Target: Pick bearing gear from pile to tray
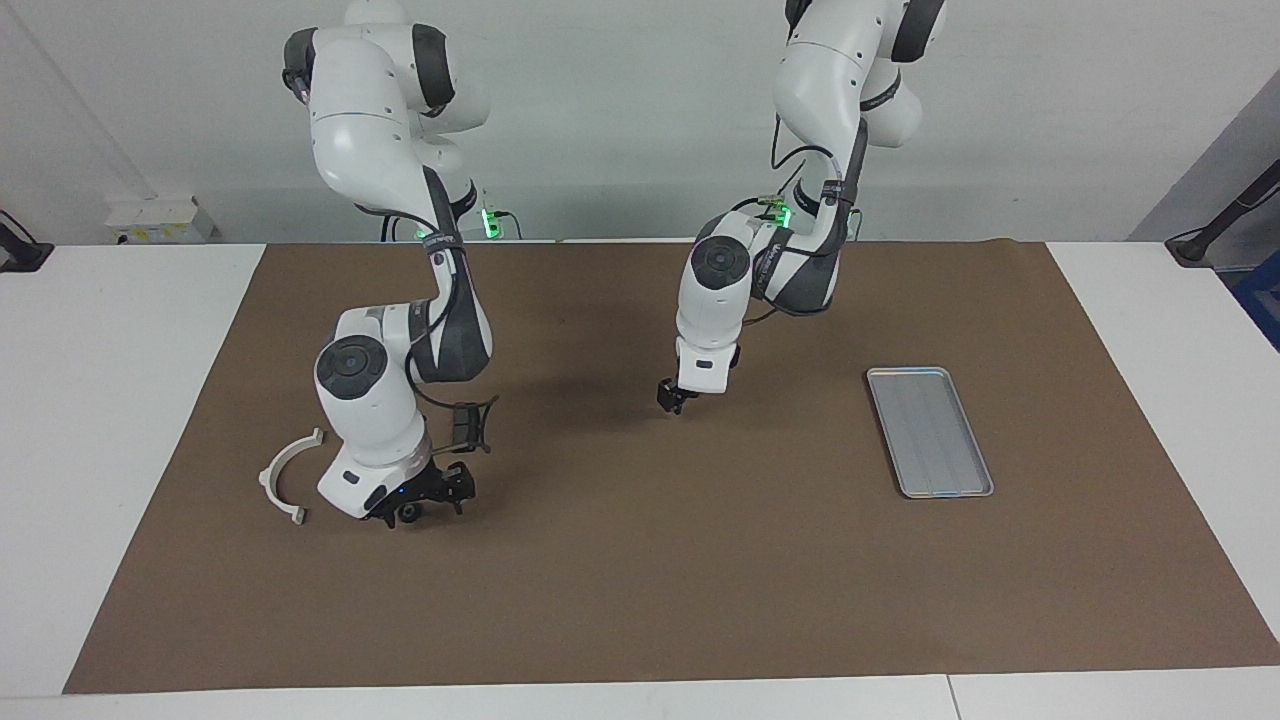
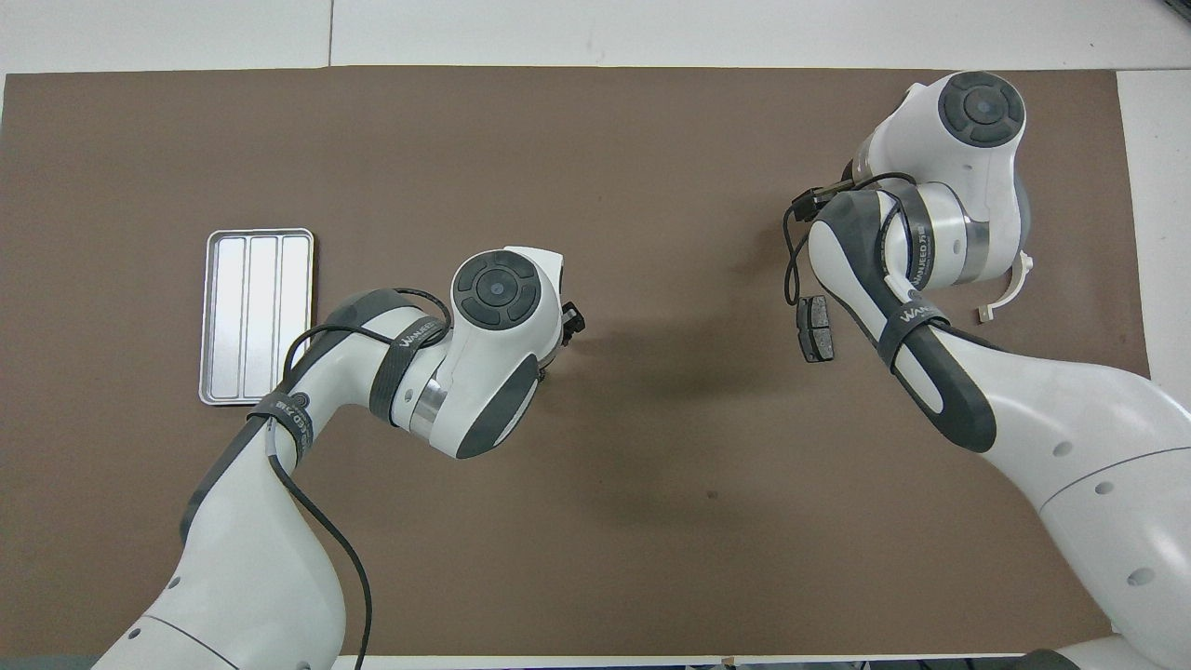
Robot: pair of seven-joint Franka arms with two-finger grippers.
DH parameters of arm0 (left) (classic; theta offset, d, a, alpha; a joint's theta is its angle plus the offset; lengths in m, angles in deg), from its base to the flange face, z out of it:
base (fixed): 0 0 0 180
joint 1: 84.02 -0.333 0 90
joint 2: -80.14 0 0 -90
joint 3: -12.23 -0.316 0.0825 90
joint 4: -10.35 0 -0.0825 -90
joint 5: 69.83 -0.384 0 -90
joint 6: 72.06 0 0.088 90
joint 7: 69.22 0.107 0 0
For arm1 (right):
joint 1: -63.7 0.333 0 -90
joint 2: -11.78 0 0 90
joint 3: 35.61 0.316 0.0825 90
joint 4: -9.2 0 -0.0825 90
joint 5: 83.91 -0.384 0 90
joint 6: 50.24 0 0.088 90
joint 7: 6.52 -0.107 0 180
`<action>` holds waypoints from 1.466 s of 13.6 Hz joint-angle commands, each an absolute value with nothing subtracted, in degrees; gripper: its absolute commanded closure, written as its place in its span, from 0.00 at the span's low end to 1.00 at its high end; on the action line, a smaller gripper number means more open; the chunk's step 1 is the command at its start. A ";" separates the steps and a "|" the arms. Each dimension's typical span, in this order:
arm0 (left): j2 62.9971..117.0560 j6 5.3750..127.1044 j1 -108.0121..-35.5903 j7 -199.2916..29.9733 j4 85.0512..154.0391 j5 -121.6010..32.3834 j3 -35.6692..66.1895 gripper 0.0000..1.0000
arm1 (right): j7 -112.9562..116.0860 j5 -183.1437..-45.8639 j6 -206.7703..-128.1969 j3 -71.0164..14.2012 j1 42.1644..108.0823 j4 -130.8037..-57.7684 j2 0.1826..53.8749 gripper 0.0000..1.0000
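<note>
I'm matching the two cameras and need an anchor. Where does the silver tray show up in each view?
Facing view: the tray lies at the picture's right, toward the left arm's end of the mat.
Overhead view: the tray lies at the picture's left edge of the mat.
Shared landmark: the white half-ring, at the right arm's end.

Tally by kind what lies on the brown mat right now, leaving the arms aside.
Tray: 1
White half-ring: 1
Dark brake pad: 1
Small black round piece: 1
Total: 4 in view; the arms may hide more.
</note>
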State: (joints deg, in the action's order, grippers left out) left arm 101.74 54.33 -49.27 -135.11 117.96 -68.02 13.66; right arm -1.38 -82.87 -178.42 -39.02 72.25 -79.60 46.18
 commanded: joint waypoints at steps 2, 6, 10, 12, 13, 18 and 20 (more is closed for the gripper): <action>99.21 57.41 -48.33 -134.61 122.14 -68.34 12.94 0.17 | 0.77 -82.68 -180.31 -37.98 70.38 -82.82 44.12 0.00; 99.13 57.76 -48.25 -134.43 122.93 -68.34 12.94 0.25 | 0.60 -84.00 -180.93 -37.89 69.06 -83.61 44.21 0.02; 99.04 58.63 -48.25 -134.52 123.37 -68.25 12.94 0.34 | 0.60 -86.46 -181.02 -37.89 69.06 -84.23 44.21 0.08; 98.95 58.81 -48.25 -134.52 123.72 -68.34 12.94 0.42 | 0.60 -86.46 -181.02 -37.89 69.06 -84.23 44.21 0.09; 98.95 59.16 -48.25 -134.61 123.99 -68.25 12.94 0.42 | 0.77 -86.46 -181.11 -37.89 69.06 -84.40 44.21 0.09; 98.69 59.60 -48.16 -134.69 124.52 -68.25 13.02 0.49 | 2.09 -86.46 -183.21 -37.89 68.45 -86.07 44.12 0.12; 98.69 59.60 -48.16 -134.69 124.52 -68.25 13.02 0.67 | 2.53 -86.46 -183.30 -37.89 68.36 -86.33 44.03 0.19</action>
